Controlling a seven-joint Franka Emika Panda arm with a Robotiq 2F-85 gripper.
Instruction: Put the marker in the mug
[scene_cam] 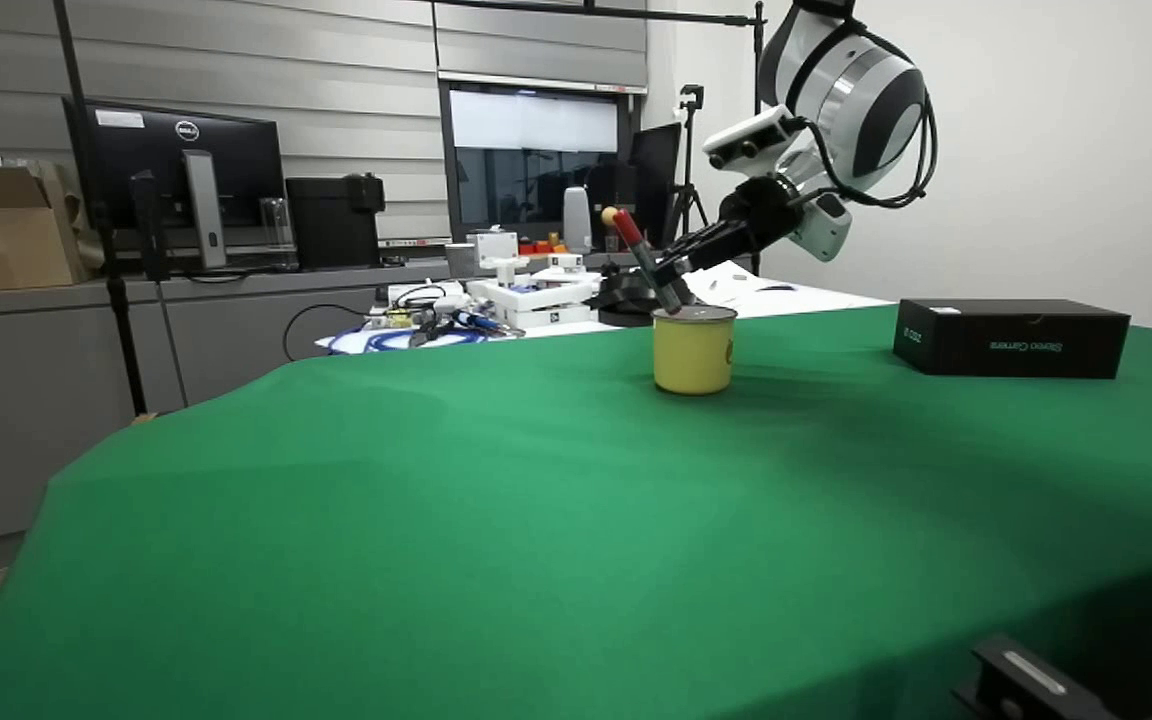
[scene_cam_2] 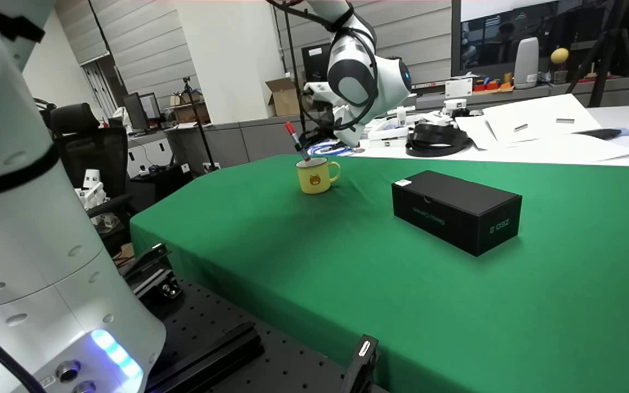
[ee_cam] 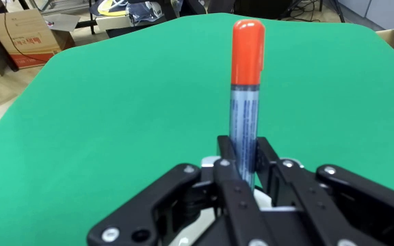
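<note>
The marker (scene_cam_2: 298, 142) is tilted, its long axis slanting from the red cap (ee_cam: 247, 54) at the top down to the lower end, which points at the mouth of the yellow mug (scene_cam_2: 306, 183). In both exterior views the cap leans toward the left of the picture and the lower end meets the mug's rim; whether that end is inside or just above, I cannot tell. In the wrist view the marker runs nearly straight up the picture, cap uppermost. Only there can the print along the pale barrel (ee_cam: 244, 116) be made out, while the lower end is hidden behind the gripper (ee_cam: 244, 147). The mug's handle (scene_cam_2: 338, 171) and the bear-like face (scene_cam_2: 315, 179) on its side show plainly in an exterior view. The mug stands upright on the green cloth (scene_cam: 386, 500), and the black box (scene_cam_2: 456, 194) sits well apart from it in both exterior views. The gripper is clenched on the marker: its fingers (ee_cam: 265, 150) press the barrel from either side, below the cap. The marker lies between the fingertips, roughly crosswise to the fingers, with the cap and upper barrel rising above them and the lower end jutting out beneath.
</note>
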